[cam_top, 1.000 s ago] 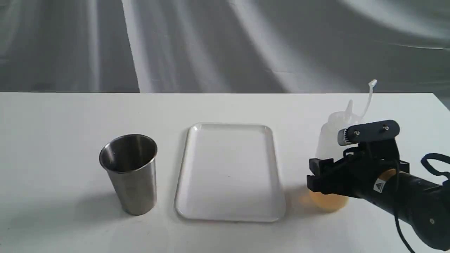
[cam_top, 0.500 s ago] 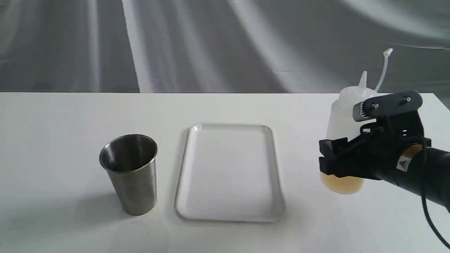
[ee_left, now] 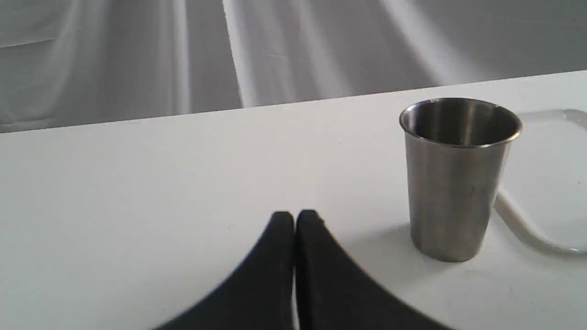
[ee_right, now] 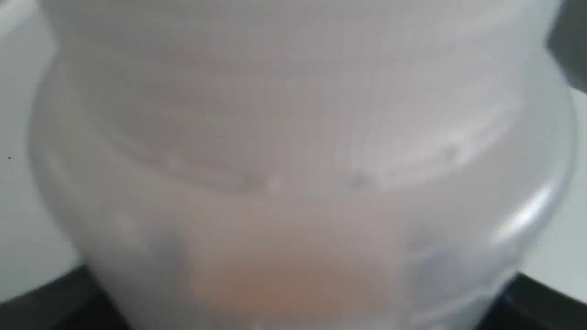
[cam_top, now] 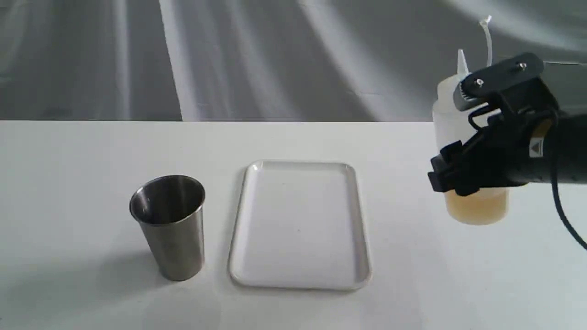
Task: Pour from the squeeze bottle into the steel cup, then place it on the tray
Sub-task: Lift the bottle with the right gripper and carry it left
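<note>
The squeeze bottle (cam_top: 474,208) hangs upright well above the table at the far right, amber liquid in its base, nozzle and cap strap pointing up. My right gripper (cam_top: 463,172) is shut on its middle. In the right wrist view the bottle (ee_right: 293,160) fills the picture, blurred and very close. The steel cup (cam_top: 168,225) stands upright at the left of the table. It also shows in the left wrist view (ee_left: 458,176), beyond and to one side of my left gripper (ee_left: 295,217), which is shut on nothing, well above the table. The white tray (cam_top: 300,224) lies flat between cup and bottle.
A grey draped cloth (cam_top: 275,55) hangs behind the table's far edge (cam_top: 229,121). A black cable (cam_top: 566,220) trails from the right arm. The tray's rim (ee_left: 527,229) lies just past the cup in the left wrist view.
My right gripper has lifted the squeeze bottle off the table, upward and slightly to the right. The cup, the tray and the left arm have not moved.
</note>
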### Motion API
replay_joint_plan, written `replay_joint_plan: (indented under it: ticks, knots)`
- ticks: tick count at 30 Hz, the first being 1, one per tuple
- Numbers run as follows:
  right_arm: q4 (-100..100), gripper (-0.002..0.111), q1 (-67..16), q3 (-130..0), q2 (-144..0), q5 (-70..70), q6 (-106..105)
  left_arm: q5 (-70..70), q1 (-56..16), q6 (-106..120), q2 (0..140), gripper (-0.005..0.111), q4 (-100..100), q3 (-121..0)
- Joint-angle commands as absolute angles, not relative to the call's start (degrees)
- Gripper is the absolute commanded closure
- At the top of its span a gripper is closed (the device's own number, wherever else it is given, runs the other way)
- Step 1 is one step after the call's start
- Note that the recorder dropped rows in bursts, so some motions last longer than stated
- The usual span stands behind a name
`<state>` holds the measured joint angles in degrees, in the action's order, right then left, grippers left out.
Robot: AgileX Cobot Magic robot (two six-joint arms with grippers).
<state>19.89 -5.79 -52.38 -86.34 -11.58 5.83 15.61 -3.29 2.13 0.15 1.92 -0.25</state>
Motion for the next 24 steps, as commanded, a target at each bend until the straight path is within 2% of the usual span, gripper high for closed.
replay_joint_plan:
  ticks: [1,9,24]
  knots:
    - [25.07,0.098,-9.5,-57.78,-85.69,-16.54,6.7,15.22,-3.62,1.95,0.0,0.107,1.88,0.0]
    - [27.35,0.098,-18.39,-65.86,-89.49,-20.28,7.11,15.22,-3.62,1.95,0.0,0.107,1.88,0.0]
    - [38.14,0.098,-32.21,-84.71,-105.84,-33.53,11.18,15.22,-3.62,1.96,0.0,0.107,1.88,0.0]
